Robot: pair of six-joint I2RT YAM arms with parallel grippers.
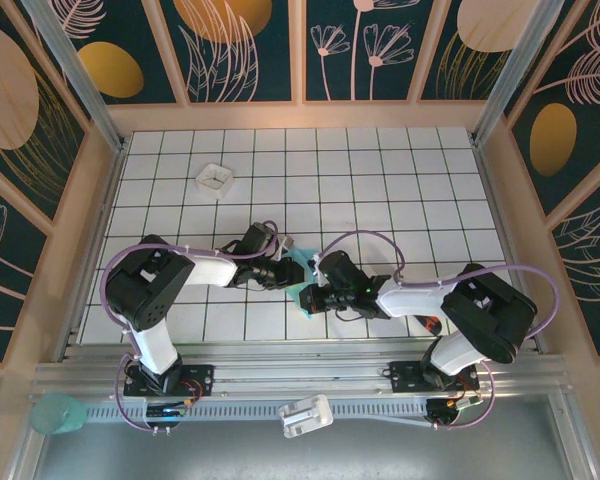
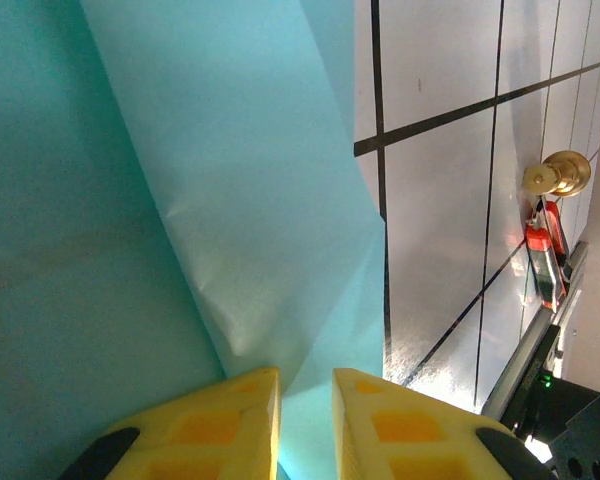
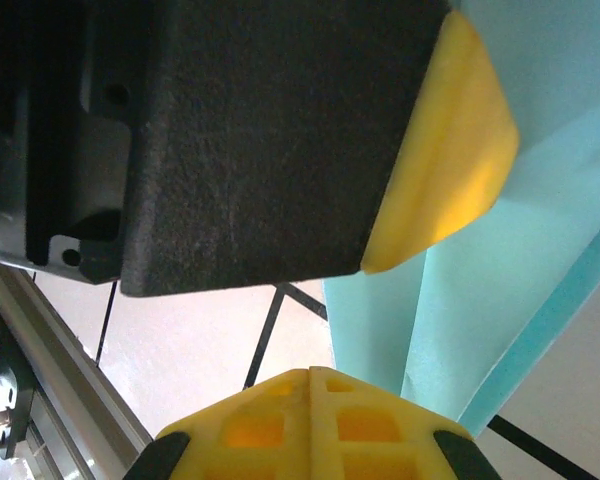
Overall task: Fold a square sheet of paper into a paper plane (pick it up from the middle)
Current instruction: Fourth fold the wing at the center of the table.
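**Item 1: left gripper** (image 2: pixel 305 382). Jaws a narrow gap apart, with no clamp to be seen. Turquoise shows in the gap, and the tips sit low over the sheet.

**Item 2: paper** (image 2: pixel 180 200). Spreads ahead of the left fingers and off to their left. A lighter flap is laid over a darker layer, its slanted edge running down toward the gap. In the right wrist view it lies ahead and to the right of the shut tips, where stacked folded edges are visible. It is partly folded and not yet a dart.

**Item 3: right gripper** (image 3: pixel 310 380). Pads pressed together with nothing seen between them, just beside the paper's near edge and next to the left gripper's body.

**Step, as judged:** mid-fold, setting a crease.

**Next move calls for:** the left tips to pin the flap while the shut right tips run along the fold line. Pressure should be light, since thin paper may skid or buckle.
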